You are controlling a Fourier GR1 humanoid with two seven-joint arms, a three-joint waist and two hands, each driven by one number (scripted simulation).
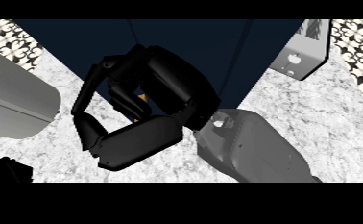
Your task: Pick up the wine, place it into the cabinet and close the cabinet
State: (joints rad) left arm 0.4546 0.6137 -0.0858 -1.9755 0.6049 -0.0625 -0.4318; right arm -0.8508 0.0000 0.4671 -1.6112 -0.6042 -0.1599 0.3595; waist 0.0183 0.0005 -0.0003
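Note:
My right hand point(145, 122) fills the middle of the head view, its grey forearm point(248, 146) coming in from the lower right. Its fingers and thumb are curled round something held against the dark blue cabinet point(205, 40). Only thin tan slivers of the wine bottle point(140, 95) show between the fingers; the rest of it is hidden. The cabinet front spans the top of the view, with vertical seams at its left and right. A black bit of my left hand point(13, 170) shows at the lower left corner.
A large rounded grey object point(25, 98) lies on the speckled white counter point(312, 112) at the left. A grey angled panel point(303, 50) stands beside the cabinet at the upper right. Patterned tiles point(18, 45) show in the upper corners.

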